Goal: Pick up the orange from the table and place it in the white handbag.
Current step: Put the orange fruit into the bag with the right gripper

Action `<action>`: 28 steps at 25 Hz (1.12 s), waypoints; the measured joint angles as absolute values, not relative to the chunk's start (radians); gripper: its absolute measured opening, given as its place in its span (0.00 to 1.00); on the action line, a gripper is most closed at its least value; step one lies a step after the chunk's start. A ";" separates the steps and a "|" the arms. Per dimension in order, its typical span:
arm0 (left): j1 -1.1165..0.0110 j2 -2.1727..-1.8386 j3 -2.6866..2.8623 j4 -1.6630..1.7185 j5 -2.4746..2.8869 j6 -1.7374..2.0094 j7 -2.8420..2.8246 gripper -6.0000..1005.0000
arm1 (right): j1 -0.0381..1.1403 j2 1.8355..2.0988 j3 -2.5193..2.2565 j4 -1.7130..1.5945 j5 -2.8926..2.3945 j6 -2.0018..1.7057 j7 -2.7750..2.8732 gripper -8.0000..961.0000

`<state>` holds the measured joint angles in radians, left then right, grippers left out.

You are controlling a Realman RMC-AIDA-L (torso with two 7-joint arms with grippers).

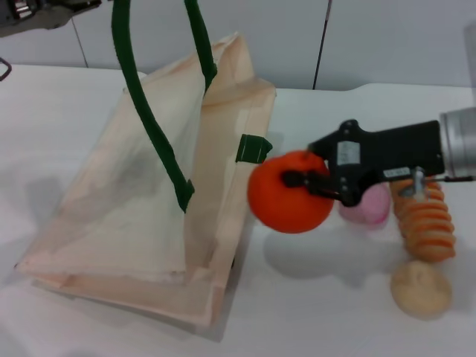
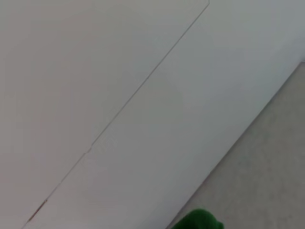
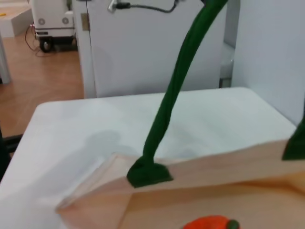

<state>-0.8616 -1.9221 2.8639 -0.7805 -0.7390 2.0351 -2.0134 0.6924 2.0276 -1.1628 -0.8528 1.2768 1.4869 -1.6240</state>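
Pink fruit (image 1: 370, 206), spiral pastry (image 1: 425, 223), bun (image 1: 421, 288)

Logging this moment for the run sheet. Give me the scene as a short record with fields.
held item: round red-orange orange, lifted off the white table
right hand: shut on the orange, beside the bag's open side
left hand: raised at far left, near the dark green rope handle
cream-white cloth handbag: held open by its handles
other items: pink round fruit, orange spiral piece, pale beige bun

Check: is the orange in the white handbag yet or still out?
Out. The right gripper holds the orange above the table, beside the white handbag, whose handles are pulled up.
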 joint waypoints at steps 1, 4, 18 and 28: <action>-0.864 -1.922 2.864 -0.777 -0.742 2.035 -2.016 0.11 | 0.710 2.028 -1.163 -0.830 1.286 1.479 -1.634 0.20; -0.868 -1.917 2.864 -0.755 -0.746 2.036 -2.018 0.11 | 0.771 2.028 -1.164 -0.749 1.309 1.462 -1.671 0.15; -0.891 -1.897 2.864 -0.691 -0.773 2.037 -2.028 0.11 | 0.941 2.035 -1.201 -0.545 1.327 1.281 -1.712 0.09; -0.904 -1.890 2.864 -0.690 -0.813 2.037 -2.065 0.11 | 1.018 2.044 -1.226 -0.457 1.340 1.168 -1.717 0.08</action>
<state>-0.9043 -1.8899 2.8639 -0.6899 -0.8131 2.0371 -2.0654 1.0183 2.0435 -1.2264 -0.4567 1.3404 1.1682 -1.7165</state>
